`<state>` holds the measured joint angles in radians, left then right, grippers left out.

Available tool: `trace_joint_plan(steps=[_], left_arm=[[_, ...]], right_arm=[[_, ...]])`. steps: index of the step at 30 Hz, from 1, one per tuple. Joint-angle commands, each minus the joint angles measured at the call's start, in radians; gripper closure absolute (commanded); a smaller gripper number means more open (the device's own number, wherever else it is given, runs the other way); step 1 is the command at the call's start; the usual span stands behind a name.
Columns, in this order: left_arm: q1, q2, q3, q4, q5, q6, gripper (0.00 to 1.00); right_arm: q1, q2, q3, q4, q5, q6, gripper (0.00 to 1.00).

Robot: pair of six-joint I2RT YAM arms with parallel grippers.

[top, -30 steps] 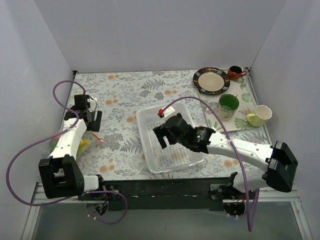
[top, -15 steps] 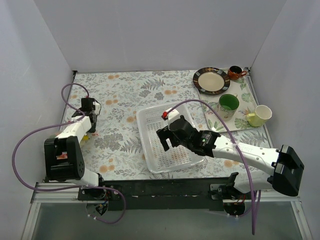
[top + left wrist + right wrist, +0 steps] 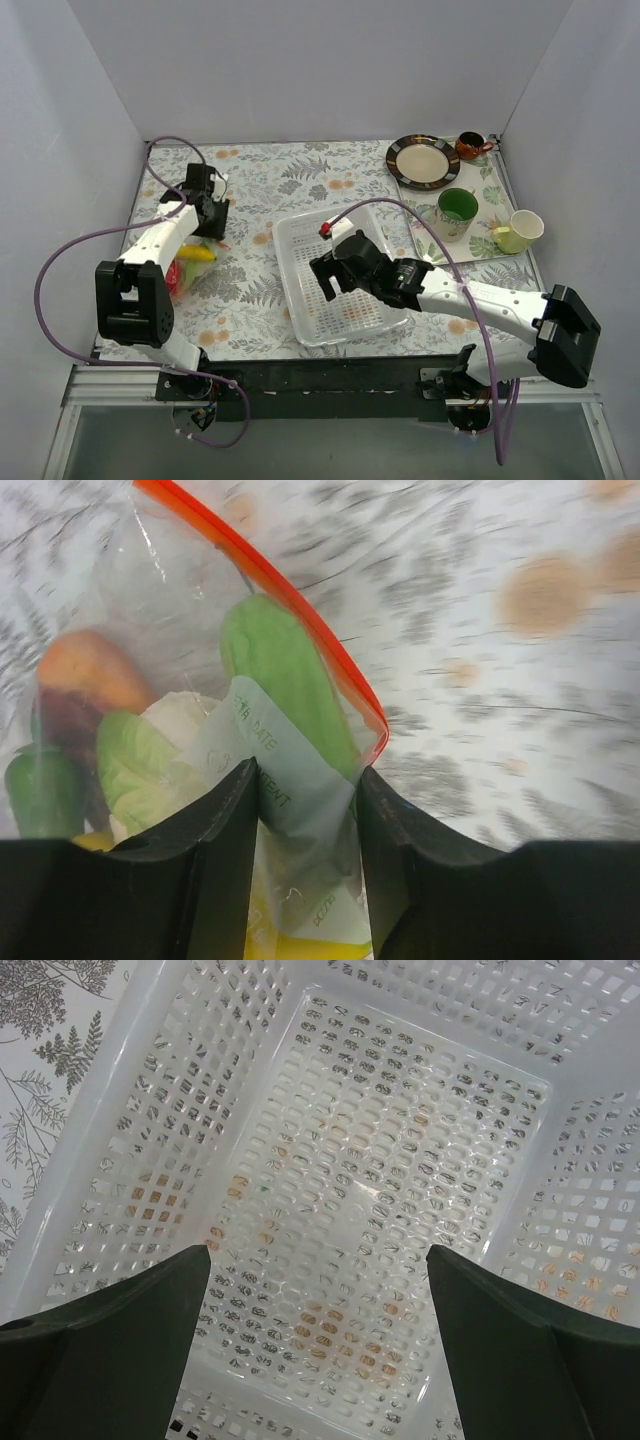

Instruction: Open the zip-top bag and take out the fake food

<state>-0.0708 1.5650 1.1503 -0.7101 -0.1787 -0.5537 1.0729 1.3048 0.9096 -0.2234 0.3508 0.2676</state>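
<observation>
The zip-top bag (image 3: pixel 188 264) lies at the table's left; its clear plastic and orange-red zip strip (image 3: pixel 280 590) fill the left wrist view. The fake food is inside it: a green cucumber (image 3: pixel 285 670), an orange piece (image 3: pixel 90 670), pale cabbage (image 3: pixel 150 765), a dark green piece (image 3: pixel 40 790) and a yellow piece (image 3: pixel 300 946). My left gripper (image 3: pixel 207 220) (image 3: pixel 308 772) is shut on the bag's plastic just below the strip's corner. My right gripper (image 3: pixel 335 272) (image 3: pixel 318 1252) is open and empty, hovering over the white perforated tray (image 3: pixel 300 300) (image 3: pixel 150 1110).
A brown-rimmed plate (image 3: pixel 423 160), a small dark mug (image 3: pixel 468 147), a green cup (image 3: pixel 457 210) and a pale yellow cup (image 3: pixel 520 230) stand on a mat at the back right. White walls close in the table on three sides.
My left arm has swung from the left edge toward the far side and right, dragging the bag with it, so the toys now show beside the arm. My right gripper has stayed over the tray.
</observation>
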Motion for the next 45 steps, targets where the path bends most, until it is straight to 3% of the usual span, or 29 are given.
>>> trace_joint_plan(steps=[1,5,12,16,21,29,43,45], left_arm=[[-0.058,-0.033,0.186,-0.208,0.393,-0.083,1.0],[-0.058,-0.091,0.206,-0.275,0.538,-0.025,1.0],[-0.057,-0.27,0.078,-0.285,0.561,0.121,1.0],[-0.057,-0.307,0.143,-0.345,0.605,0.158,1.0],[-0.057,-0.318,0.255,-0.495,0.715,0.253,1.0],[-0.057,-0.342,0.295,-0.672,0.846,0.438,1.0],[-0.058,-0.376,0.269,-0.678,0.864,0.517,0.98],[-0.058,-0.384,0.278,-0.678,0.867,0.517,0.97]], right_arm=[[-0.005,0.048,0.083,0.058,-0.036,-0.047,0.02],[-0.007,0.08,0.129,0.1,-0.059,-0.115,0.02],[-0.008,0.094,0.12,0.315,-0.153,-0.362,0.02],[-0.007,0.083,0.034,0.561,-0.232,-0.508,0.02],[-0.007,0.099,-0.003,0.754,-0.39,-0.657,0.02],[-0.001,0.169,0.08,0.82,-0.553,-0.791,0.02],[0.041,0.247,0.216,0.65,-0.691,-0.932,0.02],[0.042,0.258,0.23,0.635,-0.714,-0.932,0.07]])
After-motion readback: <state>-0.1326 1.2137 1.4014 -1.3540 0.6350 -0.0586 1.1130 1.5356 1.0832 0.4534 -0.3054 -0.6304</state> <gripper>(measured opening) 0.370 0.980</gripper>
